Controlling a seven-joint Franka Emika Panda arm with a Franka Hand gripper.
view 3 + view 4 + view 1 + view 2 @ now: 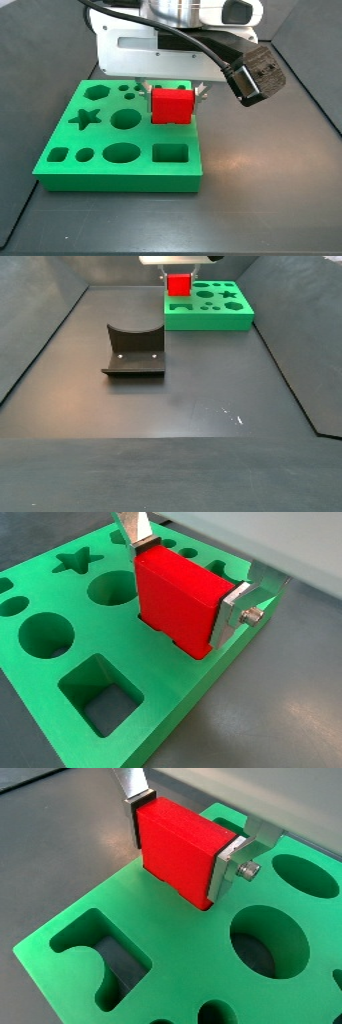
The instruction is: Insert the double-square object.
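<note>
The gripper (181, 584) was clamped on the double-square object (174, 600), its silver fingers (238, 607) pressed flat against two opposite faces of the red block. The block hung upright with its lower end at the surface of the green board (80, 165), seemingly over a slot near one board edge. The board lay near a far corner of the tabletop in a side view (207, 311), well apart from the fixture (134, 353) nearer the middle. A slight twist or offset could probably catch the prongs on the slot rim and jam them. The wrist views showed the grip up close; neither showed the prong tips.
</note>
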